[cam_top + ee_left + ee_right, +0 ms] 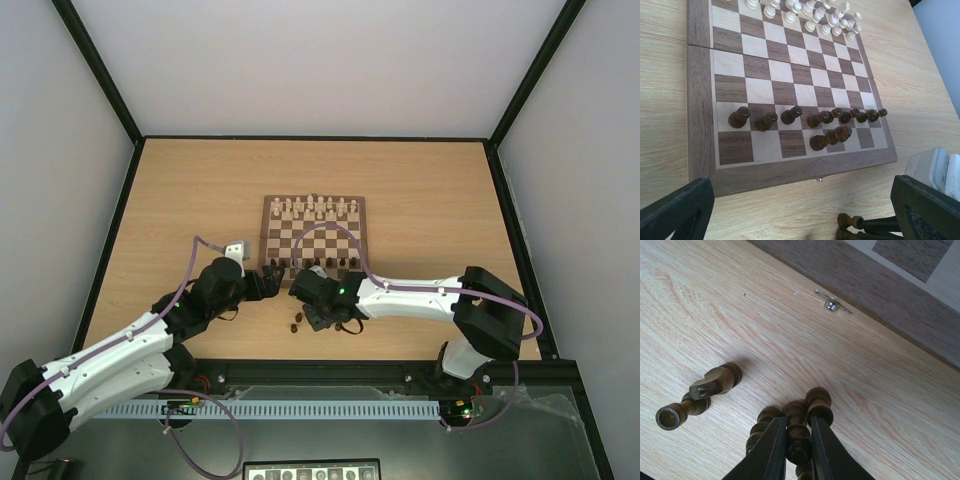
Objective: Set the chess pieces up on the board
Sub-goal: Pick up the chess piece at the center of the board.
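Item: small dark brown turned wooden chess piece (798, 445), light, rigid, smooth, roll-prone, standing upright; my right pincer (798, 421) clenched across its narrow stem.

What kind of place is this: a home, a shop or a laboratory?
Probably a robotics laboratory test cell: a wooden table closed in by plain white walls in a black frame, two robot arms bolted at its near edge, and a chessboard set before them.
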Robot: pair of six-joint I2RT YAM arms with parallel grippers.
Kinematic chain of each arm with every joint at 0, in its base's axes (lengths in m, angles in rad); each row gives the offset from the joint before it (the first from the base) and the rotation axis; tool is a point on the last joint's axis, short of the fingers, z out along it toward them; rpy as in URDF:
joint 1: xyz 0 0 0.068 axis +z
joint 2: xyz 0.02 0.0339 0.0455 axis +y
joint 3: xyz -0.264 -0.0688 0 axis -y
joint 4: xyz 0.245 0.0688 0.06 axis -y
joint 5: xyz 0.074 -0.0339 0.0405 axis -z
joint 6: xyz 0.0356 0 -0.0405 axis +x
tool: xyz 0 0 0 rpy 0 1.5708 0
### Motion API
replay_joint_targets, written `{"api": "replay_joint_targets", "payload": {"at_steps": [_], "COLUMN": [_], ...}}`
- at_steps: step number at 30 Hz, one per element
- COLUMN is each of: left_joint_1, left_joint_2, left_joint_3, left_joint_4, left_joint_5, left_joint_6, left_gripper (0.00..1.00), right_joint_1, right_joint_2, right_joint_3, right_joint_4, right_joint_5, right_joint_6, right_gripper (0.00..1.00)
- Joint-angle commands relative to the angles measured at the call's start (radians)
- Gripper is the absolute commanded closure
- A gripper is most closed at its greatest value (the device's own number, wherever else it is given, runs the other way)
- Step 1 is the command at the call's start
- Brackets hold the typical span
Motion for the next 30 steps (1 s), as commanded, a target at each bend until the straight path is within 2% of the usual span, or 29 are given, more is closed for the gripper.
{"api": "replay_joint_targets", "payload": {"at_steps": [1,9,15,23,30], "left_joint_1": [-0.005,-0.005,-0.005,-0.004,-0.005], "left_joint_2": [0.003,-0.006,-0.038,-0.046,-0.057], "left_joint_3": [-0.005,-0.001,0.011,0.027,0.023], "left_joint_4": [0.026,0.015,-0.003,-0.028,-0.032], "left_joint_5": [0.001,-0.008,-0.015,-0.025,-0.027], "left_joint_6": [0.005,0.008,0.01,0.024,0.025], "left_gripper": [0.0,0.0,0.0,0.01,0.0], "right_joint_1": [0.008,0.008,0.008,-0.025,-0.036], "right_joint_2": [0.006,-0.064,-0.123,-0.06,-0.077], "right_joint_3": [-0.004,0.055,0.126,0.238,0.24], "right_joint_4": [-0.039,-0.096,-0.166,-0.227,-0.223], "right_joint_5": [0.004,0.012,0.072,0.137,0.113], "right_joint_6": [0.001,-0.003,-0.01,-0.051,-0.059], "right_gripper": [0.87,0.88,0.87,0.87,0.87]}}
